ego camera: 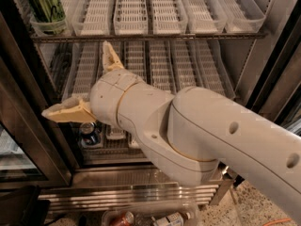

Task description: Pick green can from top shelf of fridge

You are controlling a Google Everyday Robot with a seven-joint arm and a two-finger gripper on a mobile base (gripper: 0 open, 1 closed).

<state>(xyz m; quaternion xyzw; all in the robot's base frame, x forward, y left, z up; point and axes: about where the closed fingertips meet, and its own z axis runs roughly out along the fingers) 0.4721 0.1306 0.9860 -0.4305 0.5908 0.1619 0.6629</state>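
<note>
The green can (pixel 45 4) stands upright at the front of the leftmost clear lane tray on the top shelf (pixel 150 35) of the fridge (pixel 263 69). Its lid is cut off by the top edge of the view. My gripper (pixel 87 81) is open and empty, its two tan fingers spread wide. One fingertip (pixel 107 48) points up just under the top shelf's rail. The other (pixel 59 112) points left by the door frame. The gripper sits below and right of the can, in front of the second shelf.
A dark blue can (pixel 88 132) with a silver lid stands on the lower shelf under my wrist. The black door frame (pixel 26 107) runs down the left. The louvred base grille (pixel 141 192) is below, with bottles in a bin (pixel 155 218) on the floor.
</note>
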